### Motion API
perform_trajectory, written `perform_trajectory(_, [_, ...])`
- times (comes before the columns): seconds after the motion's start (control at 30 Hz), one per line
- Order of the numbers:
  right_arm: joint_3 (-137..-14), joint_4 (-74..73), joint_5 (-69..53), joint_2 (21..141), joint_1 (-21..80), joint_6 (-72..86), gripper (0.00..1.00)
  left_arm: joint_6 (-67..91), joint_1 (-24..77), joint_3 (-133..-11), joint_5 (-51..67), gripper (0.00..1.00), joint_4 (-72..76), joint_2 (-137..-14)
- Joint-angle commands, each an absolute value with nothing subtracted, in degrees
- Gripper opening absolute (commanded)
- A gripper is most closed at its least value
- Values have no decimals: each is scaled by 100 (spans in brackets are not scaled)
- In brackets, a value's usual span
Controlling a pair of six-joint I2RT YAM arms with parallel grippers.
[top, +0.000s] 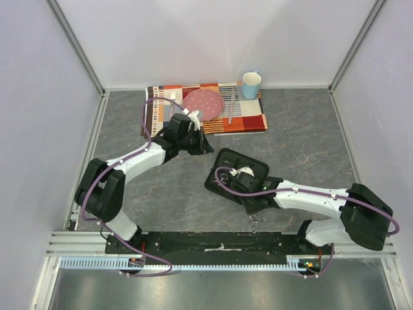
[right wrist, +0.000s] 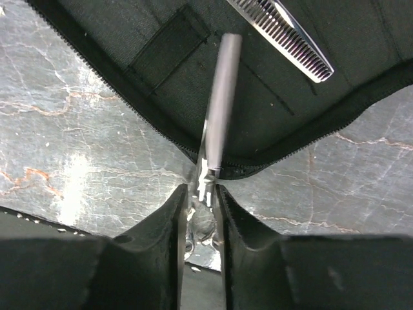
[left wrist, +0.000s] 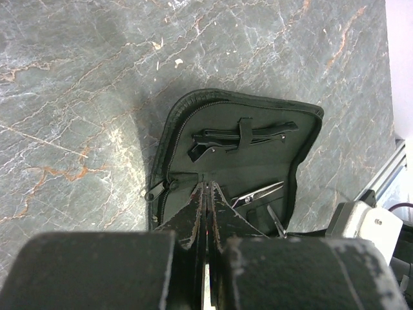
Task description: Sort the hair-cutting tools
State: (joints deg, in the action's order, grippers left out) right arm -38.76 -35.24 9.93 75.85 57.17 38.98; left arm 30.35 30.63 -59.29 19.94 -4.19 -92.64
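scissors (right wrist: 219,97) lie across the zip edge of the open case (right wrist: 271,97) on the tabletop (right wrist: 77,148), pinched in the right claw (right wrist: 201,194), whose jaws are narrow around the metal. their lower end shows between the fingers. a toothed blade (right wrist: 284,32) is cut off at the top. the left claw (left wrist: 206,206) hangs closed and empty near the case, where a clip (left wrist: 219,137) sits under a strap (left wrist: 246,129).

Scissors (right wrist: 219,97) glossy metal; case (right wrist: 97,26) matt black cloth.
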Motion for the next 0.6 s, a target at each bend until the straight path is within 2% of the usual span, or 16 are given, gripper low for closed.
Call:
perform_trajectory(0.0, [-3832,-3340,984,7655,5739,3973,25,2865,3085,-5810,2206,3,-325,-9070])
perform_trajectory(0.03, [-3823,-3349,984,7655,5739,3955,21,2857,3085,-5792,2215,3,-325,-9053])
perform_trajectory(0.07, [-3832,-3366,993,7655,5748,3964,12,2856,3085,-5775,2215,3,-325,-9044])
perform_trajectory(0.17, [-3902,-3480,1080,7673,5748,3911,0,2839,3085,-5722,2224,3,-343,-8965])
perform_trajectory(0.57, [-5018,-4649,2364,7234,5432,3595,0,2821,3111,-5581,2233,2,-808,-8956])
